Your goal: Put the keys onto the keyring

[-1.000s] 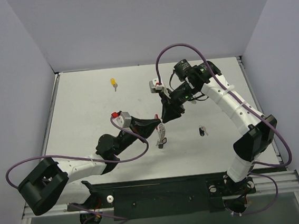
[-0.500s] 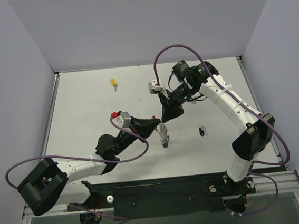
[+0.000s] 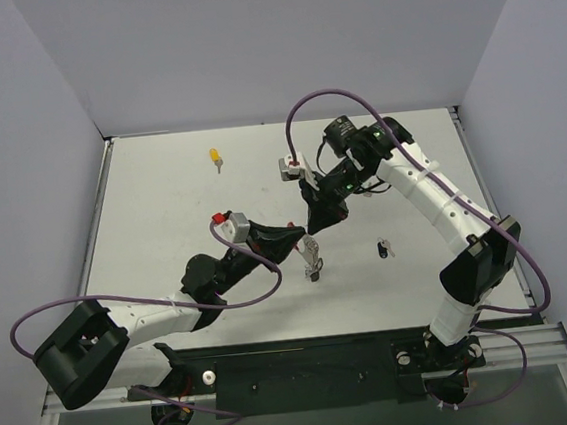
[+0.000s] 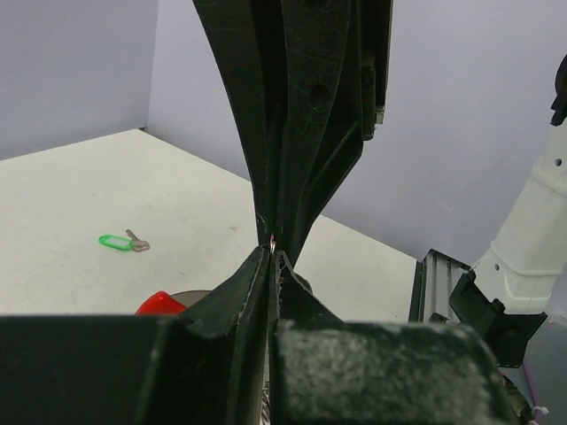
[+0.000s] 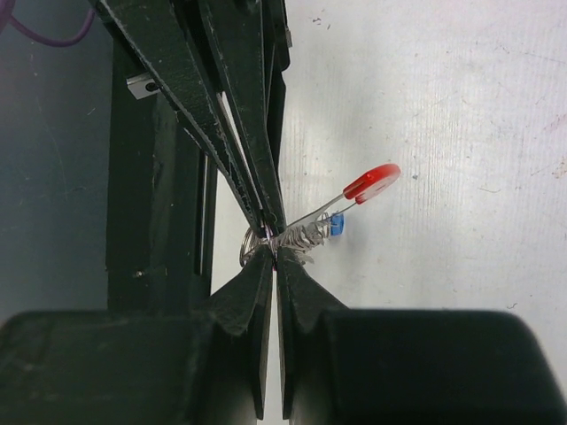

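Observation:
The keyring (image 3: 313, 257) hangs mid-table between both grippers. In the right wrist view its wire ring (image 5: 251, 245), red tag (image 5: 372, 183) and a small blue bit (image 5: 337, 227) hang above the table. My left gripper (image 3: 302, 237) and my right gripper (image 3: 311, 226) meet tip to tip, each shut on the ring. The left wrist view shows my left gripper (image 4: 272, 252) pinching a silvery bit, the red tag (image 4: 159, 304) beside it. The yellow key (image 3: 217, 158) lies far left, the black key (image 3: 384, 250) right of the grippers, the green key (image 4: 120, 241) on the table beyond.
White table (image 3: 165, 234) with purple-grey walls on three sides. A metal rail (image 3: 377, 349) runs along the near edge by the arm bases. Purple cables (image 3: 328, 98) loop over both arms. I cannot find the green key in the top view.
The right arm's wrist has shifted slightly left. The hanging keyring has swung a little to the right. Both grippers stay closed at the ring.

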{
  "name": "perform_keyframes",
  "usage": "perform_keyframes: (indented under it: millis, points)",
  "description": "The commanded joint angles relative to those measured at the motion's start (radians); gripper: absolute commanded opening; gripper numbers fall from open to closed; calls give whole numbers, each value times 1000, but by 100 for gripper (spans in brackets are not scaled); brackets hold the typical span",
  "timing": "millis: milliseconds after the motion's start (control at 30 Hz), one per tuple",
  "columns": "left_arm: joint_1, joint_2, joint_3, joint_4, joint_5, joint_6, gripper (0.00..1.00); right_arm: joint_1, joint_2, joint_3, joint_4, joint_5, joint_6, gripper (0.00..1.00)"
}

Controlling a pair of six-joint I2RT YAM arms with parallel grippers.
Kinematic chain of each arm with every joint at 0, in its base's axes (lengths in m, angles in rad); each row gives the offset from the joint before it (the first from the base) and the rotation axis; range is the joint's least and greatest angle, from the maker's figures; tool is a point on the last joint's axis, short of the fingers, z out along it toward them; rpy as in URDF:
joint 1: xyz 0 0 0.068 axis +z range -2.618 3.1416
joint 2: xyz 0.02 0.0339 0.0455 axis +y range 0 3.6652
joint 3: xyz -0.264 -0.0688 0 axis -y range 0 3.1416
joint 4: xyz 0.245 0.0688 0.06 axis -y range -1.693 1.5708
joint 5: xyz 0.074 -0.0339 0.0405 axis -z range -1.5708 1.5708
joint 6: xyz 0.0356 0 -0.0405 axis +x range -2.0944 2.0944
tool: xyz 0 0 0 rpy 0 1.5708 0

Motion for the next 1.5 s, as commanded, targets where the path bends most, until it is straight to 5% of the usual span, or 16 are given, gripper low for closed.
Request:
perform_keyframes:
  millis: [0, 200, 467, 600, 767, 1467]
  points:
    - [8, -63, 68, 128, 40, 8, 18, 6, -28, 23, -63, 76, -6, 0]
    - [20, -143, 69, -60, 48, 45, 34, 6, -51, 20, -75, 142, -6, 0]
    - [20, -263, 174, -546, 92, 305, 39, 43, -58, 46, -132, 273, -28, 0]
    - [9, -250, 214, -642, 112, 402, 41, 49, -45, 82, -175, 300, -46, 0]
    - [-17, -177, 258, -653, 131, 517, 53, 50, -25, 100, -202, 301, -55, 0]
    - [-25, 3, 287, -386, 254, 425, 40, 52, -18, 96, -221, 281, -78, 0]
